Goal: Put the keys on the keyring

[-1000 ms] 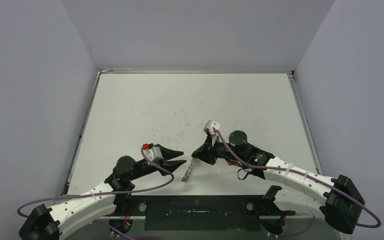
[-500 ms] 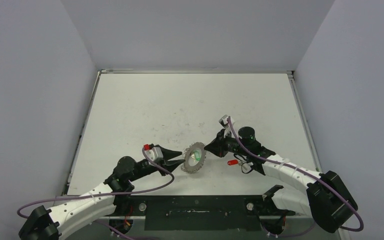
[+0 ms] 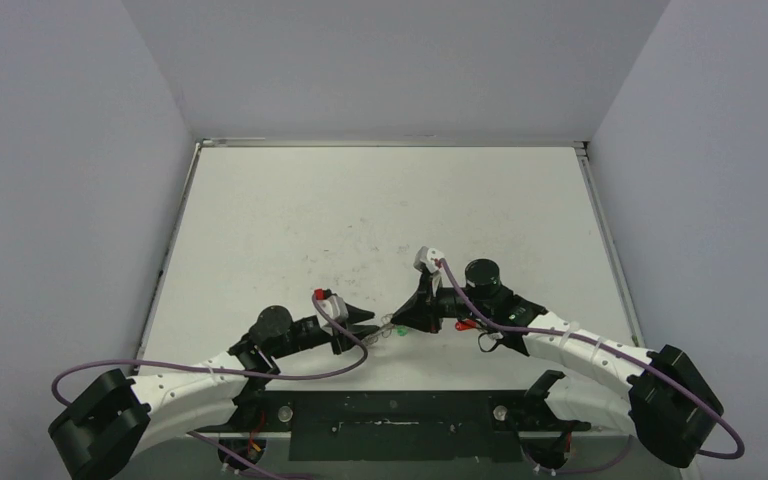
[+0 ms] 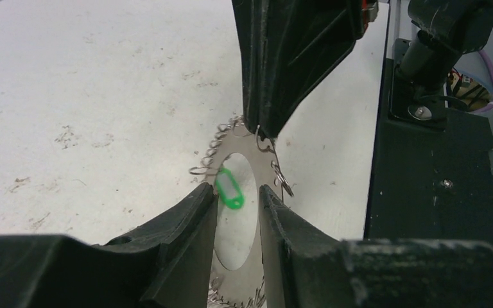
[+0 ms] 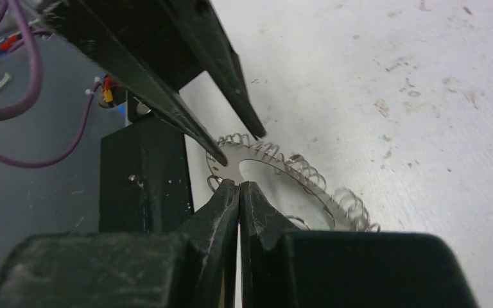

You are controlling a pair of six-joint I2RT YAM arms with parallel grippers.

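Observation:
The keyring (image 3: 386, 328) is a flat silver ring fringed with wire loops, held low over the table between both grippers. My right gripper (image 3: 400, 318) is shut on its rim (image 5: 231, 156), fingertips pressed together (image 5: 239, 184). My left gripper (image 3: 368, 323) is open, its fingers (image 4: 200, 200) a narrow gap apart, astride the ring's far side (image 4: 237, 142). The green-tagged key (image 4: 230, 189) shows in the ring's hole between my left fingers; I cannot tell whether it hangs on a loop. The red-tagged key (image 3: 465, 324) lies on the table under my right arm.
The black base plate (image 3: 390, 425) runs along the table's near edge, in front of the ring (image 4: 436, 167). Purple cables (image 3: 480, 315) loop off both wrists. Grey walls (image 3: 70, 200) enclose the white table (image 3: 380, 200) on three sides.
The ring, facing the camera half a second ago, now lies nearly edge-on. My left arm has reached right toward it. My right gripper has shifted left and lower, still on the rim.

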